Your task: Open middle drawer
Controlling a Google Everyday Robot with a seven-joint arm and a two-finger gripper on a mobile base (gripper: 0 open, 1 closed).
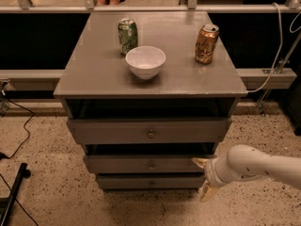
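Note:
The grey cabinet has three drawer fronts, each with a small round knob. The middle drawer (141,165) is the flat front between the taller top one and the narrow bottom one, and its knob (151,166) is at its centre. My gripper (203,178), on a white arm coming in from the right, sits at the right end of the middle drawer's front. It is open: one tan finger points at the drawer's right corner and the other hangs lower, beside the bottom drawer. Nothing is held between them.
On the cabinet top (94,74) stand a green can (127,36), a white bowl (145,61) and an orange can (206,43). The top drawer (117,132) juts out slightly. The bottom drawer (127,181) is below. Cables lie on the speckled floor (37,173) at left.

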